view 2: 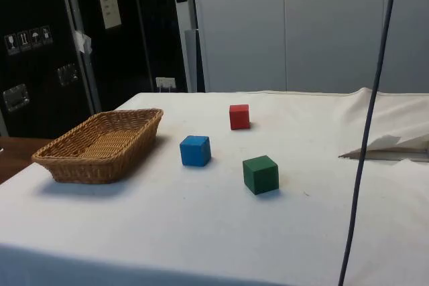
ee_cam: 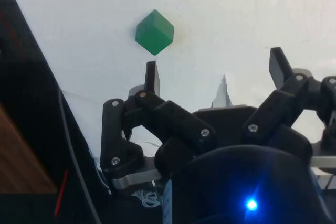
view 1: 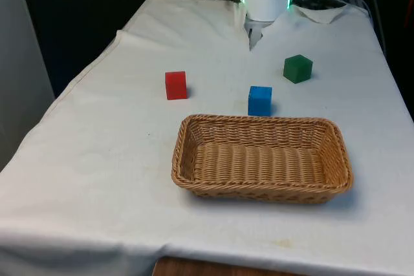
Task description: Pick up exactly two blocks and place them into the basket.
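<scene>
Blocks, three (one red (view 1: 176,85), one blue (view 1: 260,100), one green (view 1: 297,68)), one basket (view 1: 262,186), tool (ee_cam: 216,72) spread wide, empty

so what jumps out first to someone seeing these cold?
Three bright blocks on the white cloth: a red block toward the front view's left, a blue block just behind the basket's far rim, and a green block farther back on the front view's right. The empty wicker basket sits nearest the front camera. The hand hangs open above the cloth near the green block.
</scene>
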